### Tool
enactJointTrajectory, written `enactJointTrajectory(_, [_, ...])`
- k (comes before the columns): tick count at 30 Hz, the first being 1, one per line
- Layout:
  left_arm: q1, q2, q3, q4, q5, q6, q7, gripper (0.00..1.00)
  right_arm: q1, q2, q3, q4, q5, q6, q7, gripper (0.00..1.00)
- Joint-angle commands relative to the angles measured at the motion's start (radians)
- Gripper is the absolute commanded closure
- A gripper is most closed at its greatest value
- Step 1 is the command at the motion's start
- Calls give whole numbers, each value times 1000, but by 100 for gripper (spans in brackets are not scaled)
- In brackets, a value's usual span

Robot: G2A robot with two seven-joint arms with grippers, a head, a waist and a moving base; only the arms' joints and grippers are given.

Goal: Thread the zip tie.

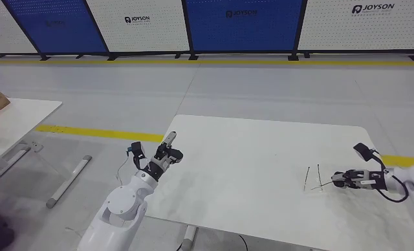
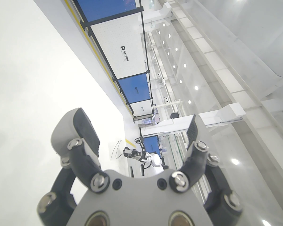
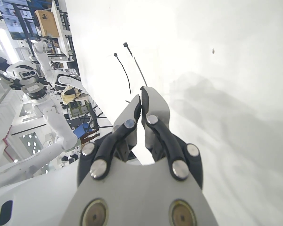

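Two black zip ties lie side by side near the right end of the white table point(image 1: 246, 180): a curved one point(image 3: 124, 71) point(image 1: 306, 176) and a straight one point(image 3: 138, 66) point(image 1: 319, 174). My right gripper point(image 3: 141, 92) point(image 1: 331, 181) is low over the table just right of them. Its fingers are pressed together, and a third, thin zip tie runs into the fingertips and looks pinched there. My left gripper point(image 2: 136, 118) point(image 1: 172, 146) is raised at the table's left edge, far from the ties, open and holding nothing. It sees the ties point(image 2: 115, 148) and the right gripper point(image 2: 124, 152) across the table.
A small dark speck point(image 3: 213, 50) lies on the tabletop beyond the ties. A second white table point(image 1: 26, 115) stands off to the left, with a pale bar point(image 1: 68, 180) on the floor between the tables. Blue and white partition panels point(image 1: 246, 21) line the back.
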Motion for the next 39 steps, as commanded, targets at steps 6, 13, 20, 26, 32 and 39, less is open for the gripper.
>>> enactJointTrajectory(6, [0, 0, 0, 0, 0, 0, 0, 0, 0, 12, 22, 6, 35, -18, 14, 100])
enactJointTrajectory(13, [0, 0, 0, 0, 0, 0, 0, 0, -56, 44, 55, -71, 154, -18, 14, 100])
enactJointTrajectory(20, [0, 0, 0, 0, 0, 0, 0, 0, -183, 114, 118, -264, 358, -18, 14, 100])
enactJointTrajectory(26, [0, 0, 0, 0, 0, 0, 0, 0, -204, 127, 127, -294, 373, -18, 14, 100])
enactJointTrajectory(32, [0, 0, 0, 0, 0, 0, 0, 0, -204, 127, 127, -294, 373, -18, 14, 100])
enactJointTrajectory(39, [0, 0, 0, 0, 0, 0, 0, 0, -256, 113, 128, -355, 504, -18, 8, 100])
